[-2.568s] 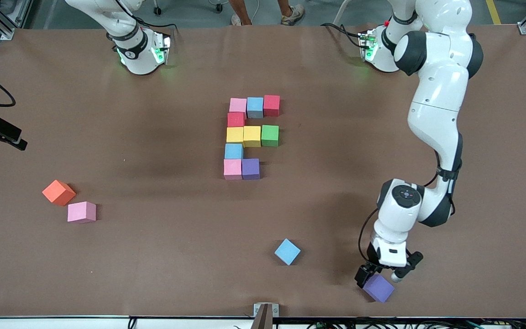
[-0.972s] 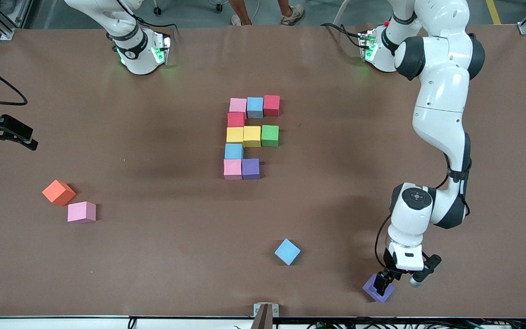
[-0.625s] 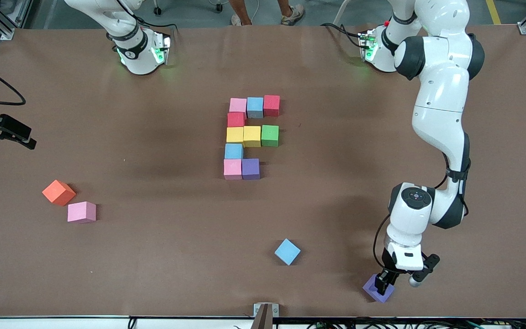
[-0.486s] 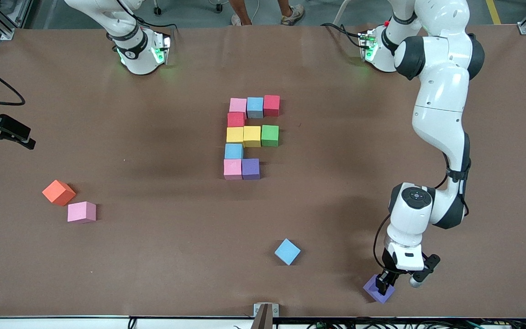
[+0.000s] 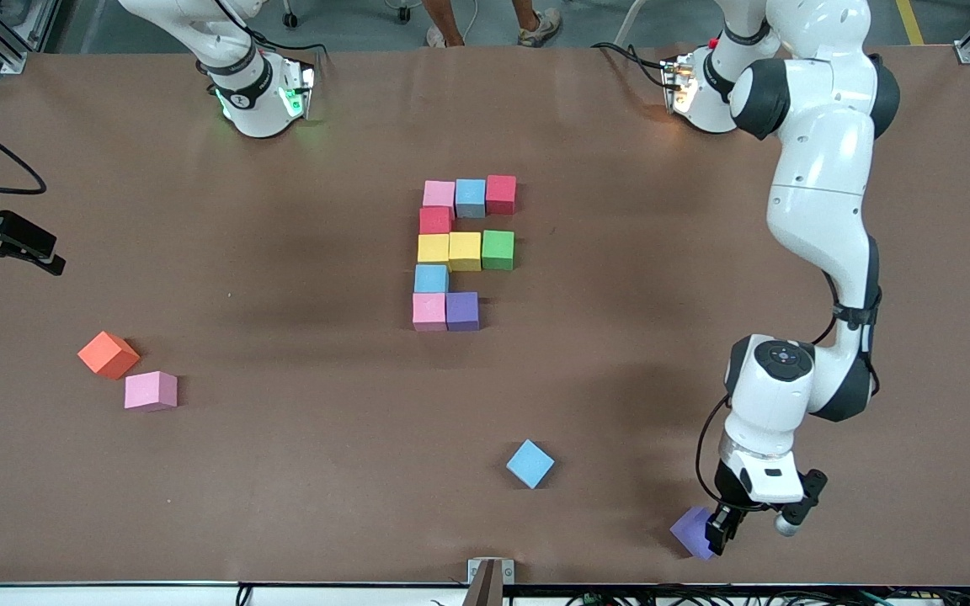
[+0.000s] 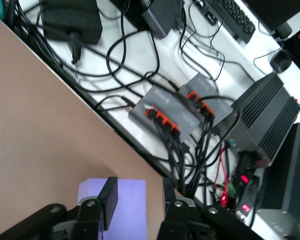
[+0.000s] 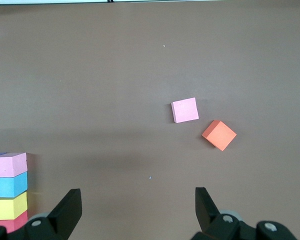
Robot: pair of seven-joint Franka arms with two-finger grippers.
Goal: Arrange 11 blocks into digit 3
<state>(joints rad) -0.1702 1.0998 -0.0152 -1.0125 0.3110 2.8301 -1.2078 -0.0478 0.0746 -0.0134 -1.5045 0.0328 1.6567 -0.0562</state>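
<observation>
**Front view.** The unfinished figure [image 5: 461,250] lies mid-table, its blocks touching. Farthest from the camera is a row of pink, light blue and red. Next comes a single red block, then a row of two yellow and one green, then a single light blue. The nearest row has only a pink and a purple block.

The loose purple block [image 5: 690,530] sits turned cornerwise close to the table's near edge, toward the left arm's end. The left gripper [image 5: 719,532] is above the block's corner, and its fingers are drawn in with nothing between them.

A loose blue block [image 5: 530,463] lies near the near edge, between the figure and the purple one. A loose pink block [image 5: 151,390] and an orange block [image 5: 108,354] lie just beside each other toward the right arm's end. The right gripper [image 5: 3,242] waits above that end of the table.

**Left wrist view.** The left gripper [image 6: 138,197] hovers above part of the loose purple block [image 6: 131,212]. One finger [image 6: 108,200] is over the block's top and the other is past its edge. The block lies by the table's edge.

**Right wrist view.** The right gripper [image 7: 136,200] has its fingers spread wide and holds nothing. Below it lie the loose pink block [image 7: 185,110] and the orange block [image 7: 219,135]. The figure's end blocks [image 7: 10,185] show at the frame's edge.
</observation>
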